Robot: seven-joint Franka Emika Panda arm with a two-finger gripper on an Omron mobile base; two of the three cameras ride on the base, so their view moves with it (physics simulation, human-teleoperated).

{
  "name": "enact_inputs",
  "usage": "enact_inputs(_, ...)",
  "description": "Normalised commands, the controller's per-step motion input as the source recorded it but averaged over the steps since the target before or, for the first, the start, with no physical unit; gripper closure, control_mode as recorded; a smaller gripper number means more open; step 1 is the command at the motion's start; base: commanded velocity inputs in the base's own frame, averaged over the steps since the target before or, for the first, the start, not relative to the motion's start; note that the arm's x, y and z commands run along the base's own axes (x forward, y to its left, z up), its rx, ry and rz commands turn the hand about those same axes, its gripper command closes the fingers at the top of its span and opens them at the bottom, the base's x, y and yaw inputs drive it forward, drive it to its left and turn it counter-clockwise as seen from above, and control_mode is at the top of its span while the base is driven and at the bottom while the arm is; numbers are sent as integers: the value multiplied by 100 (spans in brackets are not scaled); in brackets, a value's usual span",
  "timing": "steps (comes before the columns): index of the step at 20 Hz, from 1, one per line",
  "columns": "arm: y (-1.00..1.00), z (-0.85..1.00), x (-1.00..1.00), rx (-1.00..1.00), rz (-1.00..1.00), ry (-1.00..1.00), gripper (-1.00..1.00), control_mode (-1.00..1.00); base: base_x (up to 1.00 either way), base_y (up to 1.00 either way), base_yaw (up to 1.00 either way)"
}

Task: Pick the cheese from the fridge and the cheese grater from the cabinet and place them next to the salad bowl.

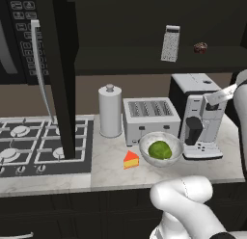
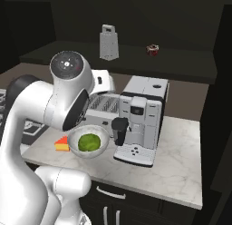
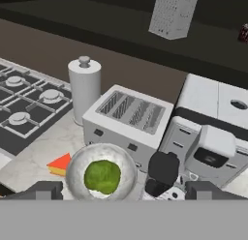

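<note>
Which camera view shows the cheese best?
The left base view: the cheese lies fully exposed on the counter, just left of the salad bowl. In the right base view most of it shows beside the arm. In the hand view the bowl covers part of it.

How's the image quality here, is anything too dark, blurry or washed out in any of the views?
Left base view: sharp enough, but the open cabinet is so dark that only the cheese grater and a small reddish item stand out. Right base view: the robot's white arm blocks the left side, while the salad bowl is evenly lit. Hand view: soft and grainy, no glare; the cheese reads clearly.
</note>
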Motion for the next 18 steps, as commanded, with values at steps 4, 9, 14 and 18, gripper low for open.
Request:
enact_inputs(4, -12, 51, 29, 3, 10, -3, -100, -100, 0, 0, 0)
enact_inputs(9, -17, 49, 37, 13, 15, 0, -100, -100, 0, 0, 0)
enact_inputs(14, -14, 31, 54, 10, 12, 0, -100, -100, 0, 0, 0)
enact_inputs(18, -9, 16, 79, 8, 10, 0, -100, -100, 0, 0, 0)
